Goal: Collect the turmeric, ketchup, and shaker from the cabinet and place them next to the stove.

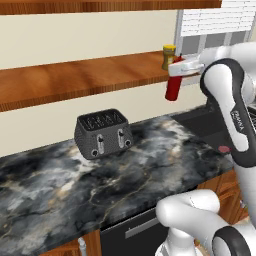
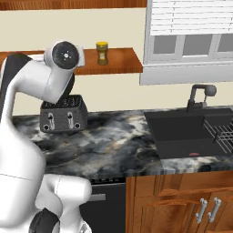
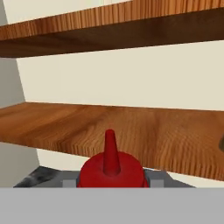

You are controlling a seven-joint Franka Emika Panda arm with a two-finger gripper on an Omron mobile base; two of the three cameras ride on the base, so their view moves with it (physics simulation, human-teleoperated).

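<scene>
We see the claw (image 1: 181, 67) clamped on the ketchup (image 1: 174, 85), gripping the slim red bottle near its top. In the left base view the bottle hangs upright in the air just off the front edge of the lower shelf board of the cabinet (image 1: 75, 77), clear of the board and well above the worktop (image 1: 115, 170). In the hand view we look down on the red cap and its pointed nozzle between the finger tips, with the lower board just beyond it and the upper board higher up against the cream wall.

The turmeric (image 1: 169, 57) stands upright on the lower board near its right end, just behind the claw in the left base view; the right base view shows the same yellow-lidded jar alone on that board.

Below the cabinet, a dark grey toaster (image 1: 103, 133) sits on the black marbled worktop close to the wall. To the right, a dark sink (image 2: 191, 132) is set into the worktop, with a dark tap (image 2: 199, 97) at its far edge beneath the window (image 2: 189, 38).
</scene>
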